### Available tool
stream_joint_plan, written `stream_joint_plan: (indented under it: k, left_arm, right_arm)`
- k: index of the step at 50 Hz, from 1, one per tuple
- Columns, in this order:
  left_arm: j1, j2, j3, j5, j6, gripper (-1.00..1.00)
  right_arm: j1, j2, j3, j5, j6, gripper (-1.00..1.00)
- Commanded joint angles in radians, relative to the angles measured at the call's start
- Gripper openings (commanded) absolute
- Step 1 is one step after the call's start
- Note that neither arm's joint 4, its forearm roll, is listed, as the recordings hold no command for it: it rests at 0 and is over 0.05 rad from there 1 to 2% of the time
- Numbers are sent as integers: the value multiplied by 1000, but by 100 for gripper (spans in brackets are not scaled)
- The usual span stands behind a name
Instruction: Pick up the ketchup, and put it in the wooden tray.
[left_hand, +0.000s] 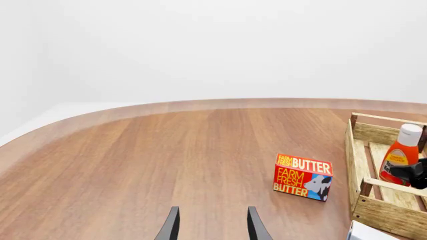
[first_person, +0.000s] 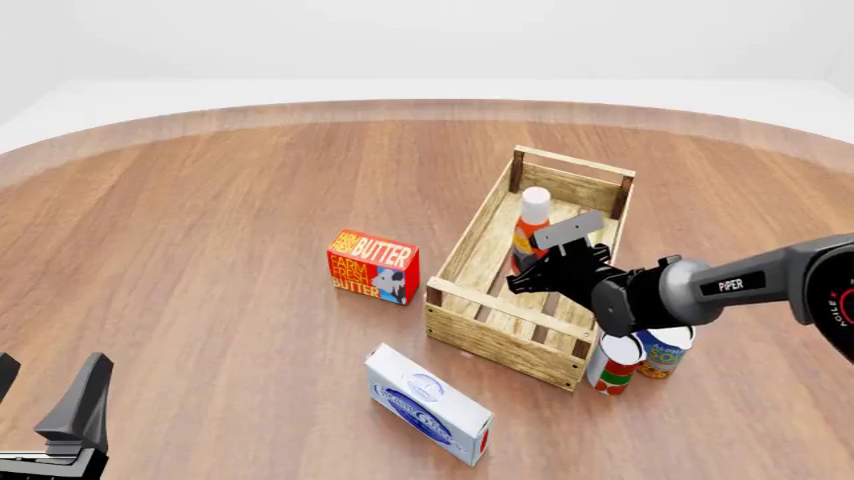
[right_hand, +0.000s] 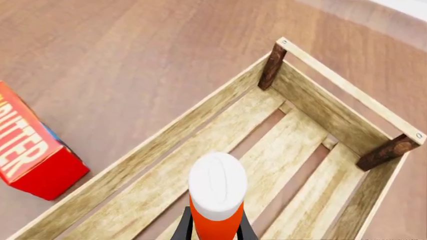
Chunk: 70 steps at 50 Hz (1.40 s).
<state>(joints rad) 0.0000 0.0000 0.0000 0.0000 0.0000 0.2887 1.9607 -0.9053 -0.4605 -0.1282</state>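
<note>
While the right gripper (first_person: 534, 272) clamps it upright over the wooden tray (first_person: 470, 240), the ketchup (first_person: 530, 232) shows orange-red, white-capped. At nine o'clock of the tray, a box (first_person: 374, 265) reads "FARM FRESH BUTTER". Left gripper (left_hand: 211, 226): jaws apart, empty.

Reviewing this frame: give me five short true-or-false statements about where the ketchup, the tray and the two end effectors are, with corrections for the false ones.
1. The right end effector grips the ketchup inside the wooden tray. True.
2. The ketchup lies flat on the table. False: it stands upright within the tray, cap up.
3. The left end effector holds the butter box. False: it is open, holding nothing, far from the box.
4. Two cans stand outside the tray, beside it. True.
5. The white-and-blue box is in the tray. False: it lies on the table in front of it.
</note>
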Motion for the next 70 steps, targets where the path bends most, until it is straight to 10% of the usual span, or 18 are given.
stream_joint_plan:
  k: [1,22,23,70]
  left_arm:
    - [0,0,0,0,0,100]
    - [0,0,0,0,0,100]
    - [0,0,0,0,0,100]
    - [0,0,0,0,0,100]
  right_arm:
    - [-6,1,-9,10,13,-100]
    - [-17,2,-12,21,5,-100]
    - [-19,1,-9,19,4,100]
    - [-8,-107,111,-100,-8,100]
